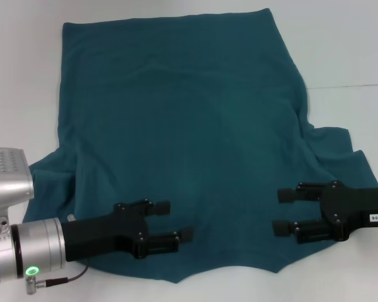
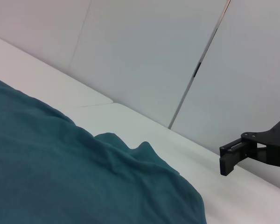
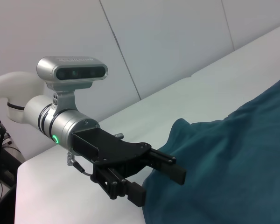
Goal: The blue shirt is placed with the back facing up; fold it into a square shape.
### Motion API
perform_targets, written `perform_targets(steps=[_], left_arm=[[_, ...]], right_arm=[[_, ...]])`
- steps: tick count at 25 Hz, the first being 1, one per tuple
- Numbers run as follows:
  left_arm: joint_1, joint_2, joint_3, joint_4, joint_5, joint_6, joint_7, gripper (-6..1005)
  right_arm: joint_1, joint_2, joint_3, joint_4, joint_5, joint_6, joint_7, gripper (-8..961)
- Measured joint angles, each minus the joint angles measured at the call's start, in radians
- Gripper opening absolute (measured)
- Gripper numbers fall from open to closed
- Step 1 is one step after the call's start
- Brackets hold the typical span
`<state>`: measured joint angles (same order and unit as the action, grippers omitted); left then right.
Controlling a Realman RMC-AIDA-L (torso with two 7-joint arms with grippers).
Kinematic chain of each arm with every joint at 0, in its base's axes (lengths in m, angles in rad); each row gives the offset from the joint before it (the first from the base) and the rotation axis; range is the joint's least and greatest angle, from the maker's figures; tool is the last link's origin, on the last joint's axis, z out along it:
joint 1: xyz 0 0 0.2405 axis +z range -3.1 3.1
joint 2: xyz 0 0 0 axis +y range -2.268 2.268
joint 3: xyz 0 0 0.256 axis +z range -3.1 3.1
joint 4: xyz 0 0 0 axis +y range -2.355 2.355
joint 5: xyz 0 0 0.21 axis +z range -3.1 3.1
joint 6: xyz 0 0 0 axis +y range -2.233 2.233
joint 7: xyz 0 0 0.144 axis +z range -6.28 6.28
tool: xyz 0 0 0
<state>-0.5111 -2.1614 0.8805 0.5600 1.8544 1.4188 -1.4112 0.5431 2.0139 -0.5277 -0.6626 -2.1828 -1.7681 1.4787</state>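
Observation:
The blue shirt point(image 1: 183, 138) lies spread flat on the white table point(image 1: 340, 56), plain side up, with its sleeves bunched at both sides. My left gripper point(image 1: 178, 220) hovers open over the shirt's near edge, left of centre, holding nothing. My right gripper point(image 1: 278, 211) is open over the near right part of the cloth, fingers pointing toward the left one. The left wrist view shows the shirt point(image 2: 60, 172) and the right gripper point(image 2: 225, 158) farther off. In the right wrist view, the left gripper point(image 3: 157, 186) stands open at the shirt's point(image 3: 233, 163) edge.
Bare white table surface point(image 1: 25, 94) surrounds the cloth on all sides. A seam in the tabletop point(image 1: 353, 85) runs off to the right. Pale wall panels point(image 2: 154, 56) rise behind the table.

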Motion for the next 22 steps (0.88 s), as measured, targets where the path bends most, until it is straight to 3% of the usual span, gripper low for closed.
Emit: perform_targets(steps=[16,22], left_arm=[[0.002,0.0,-0.008,-0.002,0.0,-0.008,-0.01,859],[0.019,0.001,-0.101,-0.003,-0.001,-0.035,-0.034,858]], right_arm=[[-0.007,0.0,0.002,0.0,0.0,0.001,0.003,900],[-0.012,0.002,0.005,0.0,0.0,-0.001,0.003,899]])
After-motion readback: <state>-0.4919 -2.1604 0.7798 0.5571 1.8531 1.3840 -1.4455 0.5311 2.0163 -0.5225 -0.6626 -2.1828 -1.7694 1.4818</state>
